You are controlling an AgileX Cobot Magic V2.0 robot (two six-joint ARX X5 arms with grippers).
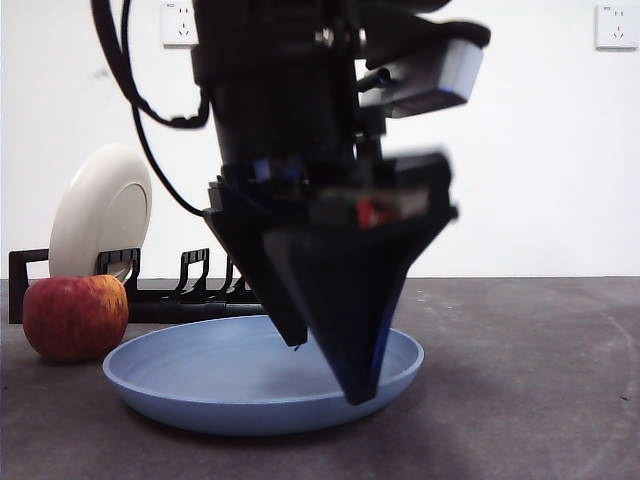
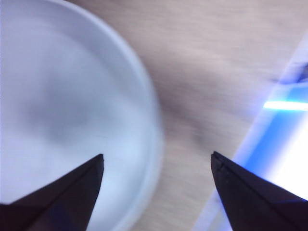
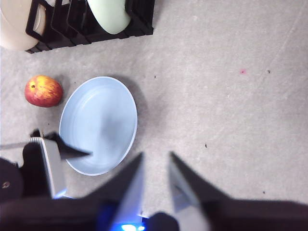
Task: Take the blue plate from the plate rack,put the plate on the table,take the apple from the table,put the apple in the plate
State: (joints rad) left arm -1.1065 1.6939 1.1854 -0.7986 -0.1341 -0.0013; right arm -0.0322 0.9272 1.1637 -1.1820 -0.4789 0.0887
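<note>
Blue plate (image 1: 240,385) laid flat on counter (image 1: 520,400); left tool (image 1: 325,375) spread above its rim; apple (image 1: 75,317) beside.

Large round matte plate (image 1: 230,385), light blue all over, plain and unpatterned. Fist-sized round apple (image 1: 75,316), deep red with yellow-orange streaks. Long low plastic rack (image 1: 190,288), solid black. Upright plate (image 1: 100,212) in rack, cream beige. Second plate (image 3: 109,14) in rack, pale green. Rough flat table surface (image 1: 520,380), dark grey and mottled. Two-jawed left gripper (image 2: 156,166), black. Right gripper (image 3: 155,166), black.
</note>
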